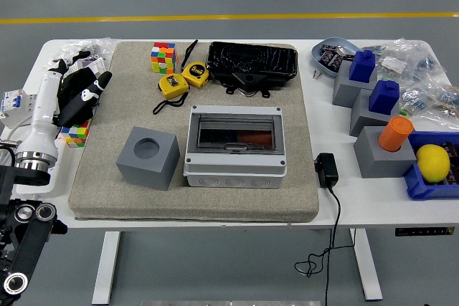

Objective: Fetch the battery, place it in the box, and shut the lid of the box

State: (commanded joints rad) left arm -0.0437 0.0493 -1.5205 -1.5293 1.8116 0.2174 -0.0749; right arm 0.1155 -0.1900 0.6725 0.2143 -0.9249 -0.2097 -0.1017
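The grey junction box (235, 166) stands in the middle of the beige mat (107, 184). Its clear lid (235, 132) lies flat and shut. Through the lid an orange-red oblong shape (249, 137) shows inside. Left of the box is a grey cube (148, 157) whose round hole holds nothing. My left hand (84, 92) hovers at the mat's left edge above a colour cube (74, 134), black fingers relaxed and holding nothing, well apart from the box. The right arm does not show.
At the back of the mat lie two yellow tape measures (183, 79), another colour cube (163, 56) and a black tray (252, 62). A black power adapter (327, 170) sits right of the mat. Grey blocks with blue caps and an orange cylinder (396, 134), plus a lemon (433, 163), crowd the right.
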